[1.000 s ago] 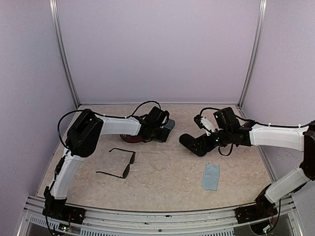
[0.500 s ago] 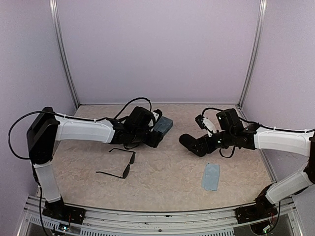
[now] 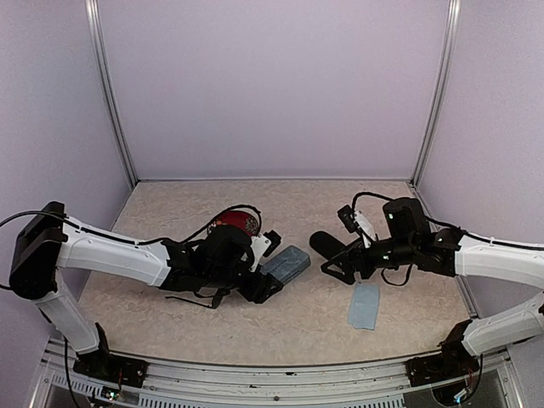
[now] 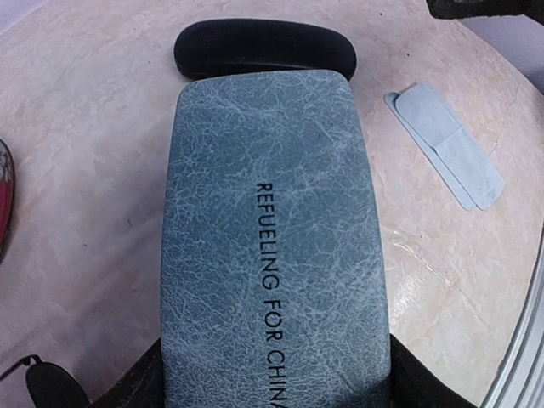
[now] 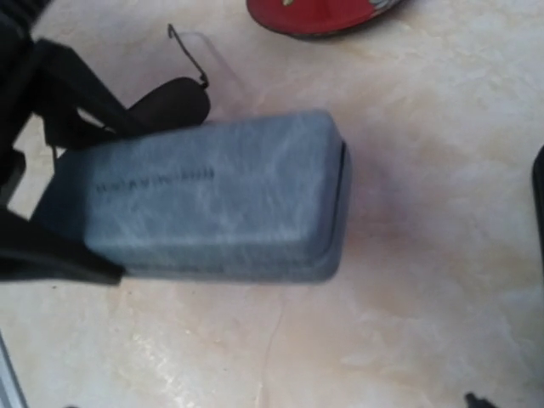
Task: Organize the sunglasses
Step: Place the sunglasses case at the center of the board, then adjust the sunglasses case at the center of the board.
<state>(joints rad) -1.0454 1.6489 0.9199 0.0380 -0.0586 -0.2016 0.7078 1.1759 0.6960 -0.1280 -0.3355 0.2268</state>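
Presently the blue-grey glasses case (image 4: 272,221) is clamped at its near end between the fingers of the left gripper (image 3: 265,279), printed side upward; the right gripper (image 3: 340,265) is held wide open and empty, near the case's far end. The thin black-framed sunglasses (image 5: 174,100) are seen on the table (image 3: 297,200), largely hidden beneath the left arm, with one lens and a temple showing beside the case; a black oval case (image 4: 263,47) is laid just beyond it. A red object (image 3: 236,223) and a pale blue cloth (image 3: 364,306) are also seen.
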